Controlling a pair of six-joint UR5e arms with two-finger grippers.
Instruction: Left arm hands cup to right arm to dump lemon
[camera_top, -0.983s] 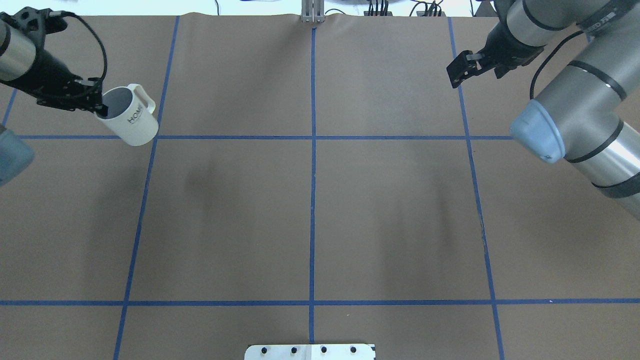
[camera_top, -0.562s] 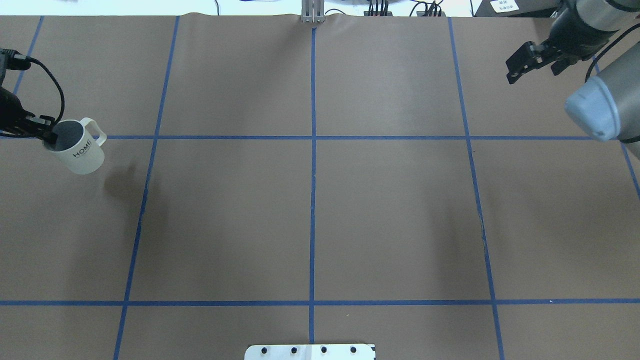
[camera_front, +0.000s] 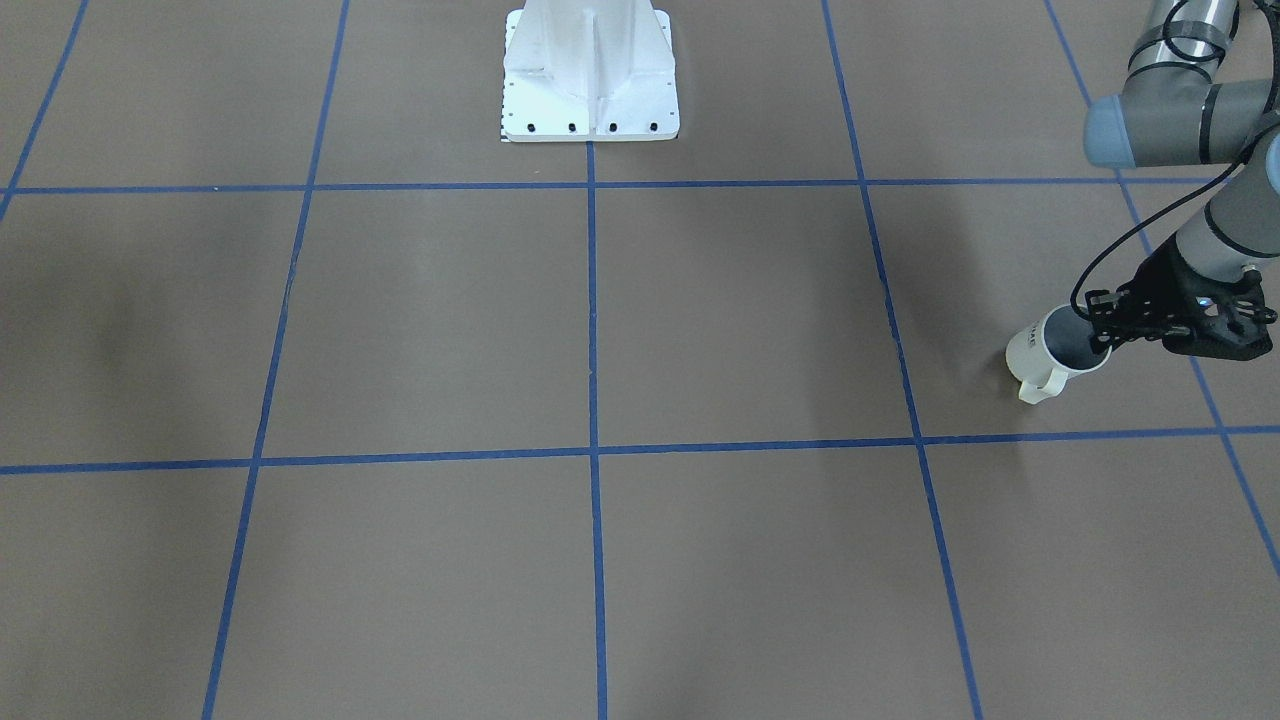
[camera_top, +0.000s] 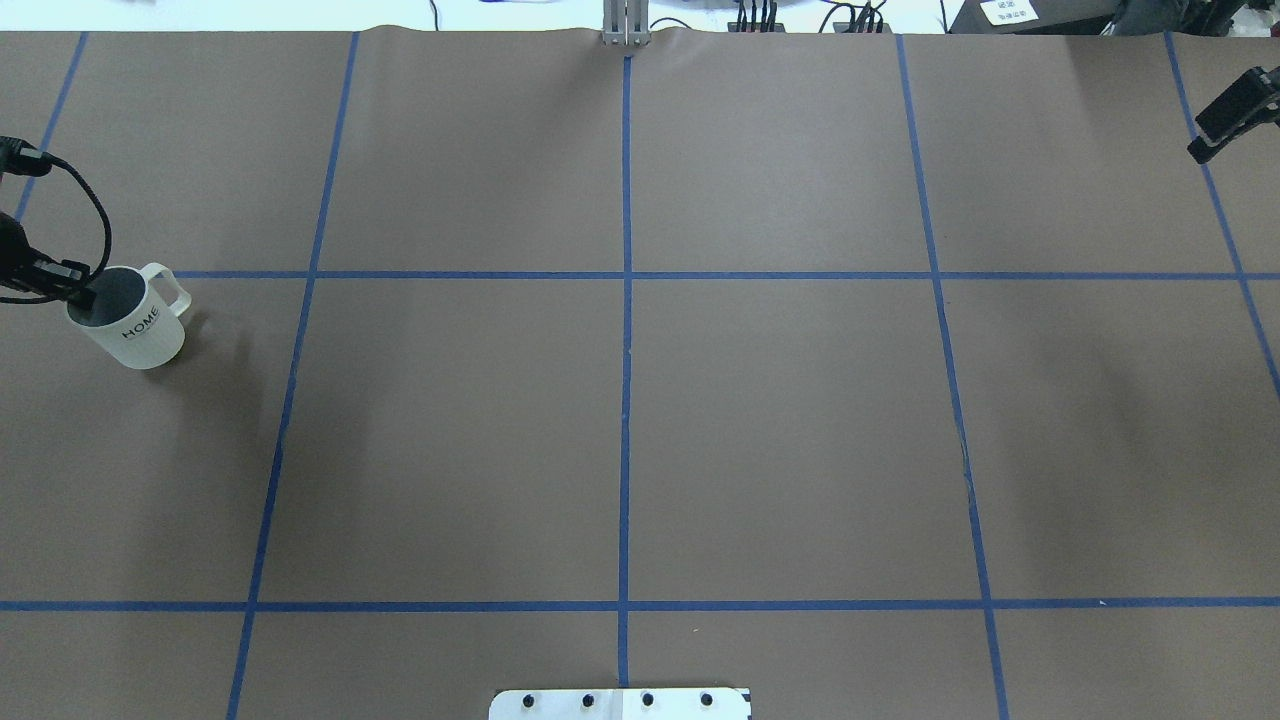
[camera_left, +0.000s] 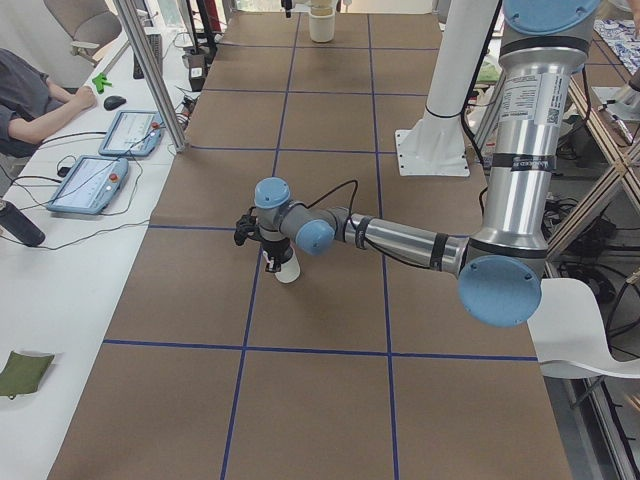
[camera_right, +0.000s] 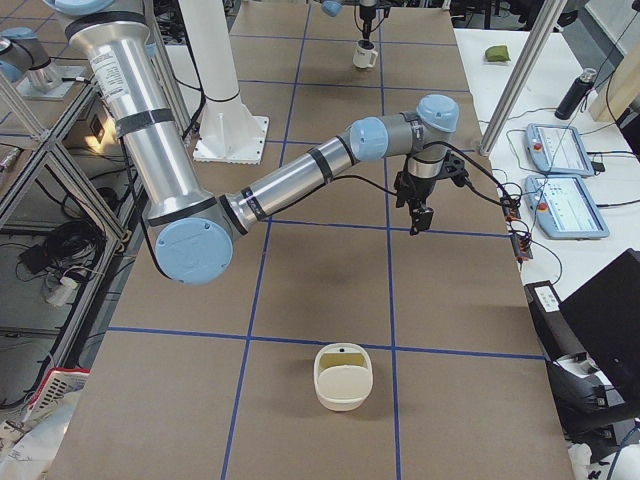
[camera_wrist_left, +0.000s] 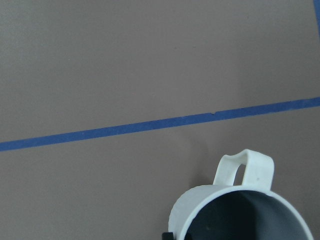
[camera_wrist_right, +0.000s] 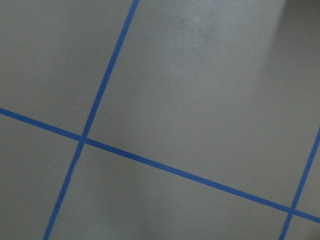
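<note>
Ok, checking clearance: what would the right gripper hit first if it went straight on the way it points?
Probably just the table: the right gripper points downward, and its wrist view shows only brown paper crossed by blue tape.

One cup (camera_top: 130, 325), at the left edge of the overhead view. One cream tub (camera_right: 343, 377), lower middle of the right-side view. Two robot arms: left arm (camera_left: 400, 240), right arm (camera_right: 290, 180). Two tablets — upper tablet (camera_left: 130, 130), lower tablet (camera_left: 85, 185) — plus one black bottle (camera_left: 18, 224) and one green cloth (camera_left: 25, 365), left side of the left-end view.
</note>
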